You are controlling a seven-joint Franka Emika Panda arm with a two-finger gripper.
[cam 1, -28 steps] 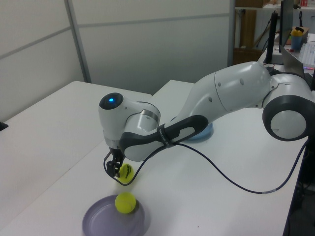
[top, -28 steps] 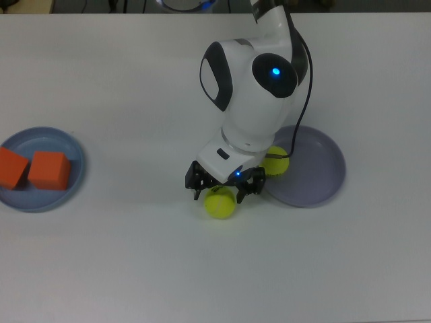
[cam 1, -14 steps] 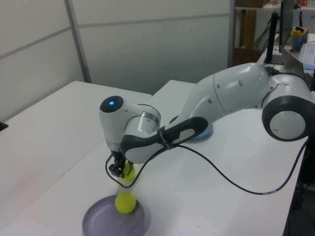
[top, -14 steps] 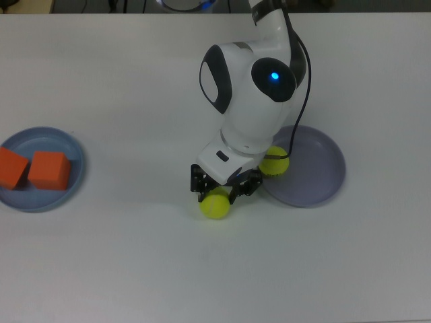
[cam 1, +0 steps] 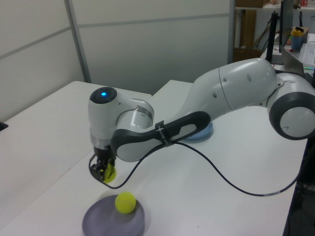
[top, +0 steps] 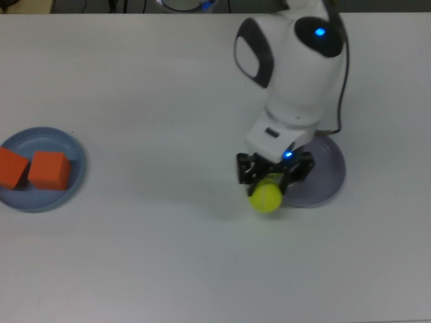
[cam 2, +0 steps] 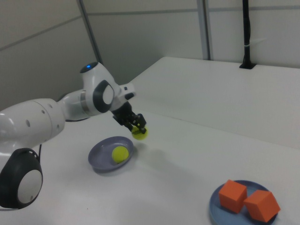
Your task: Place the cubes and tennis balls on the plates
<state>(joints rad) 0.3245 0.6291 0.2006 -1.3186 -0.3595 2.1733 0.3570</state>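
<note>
Gripper [top: 273, 176] clamped on fuzzy yellow-green tennis ball [top: 267, 197], raised off white table [top: 148, 256] beside lavender-purple round plastic plate [cam 2: 101, 158] holding second yellow-green ball [cam 2: 120, 153].

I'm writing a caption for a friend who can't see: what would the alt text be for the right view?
A white robot arm's gripper holds a yellow-green tennis ball in the air beside a lavender plate, where a second tennis ball already lies. On the right view's lower right, two orange cubes sit side by side on a light blue plate on the white table.
</note>
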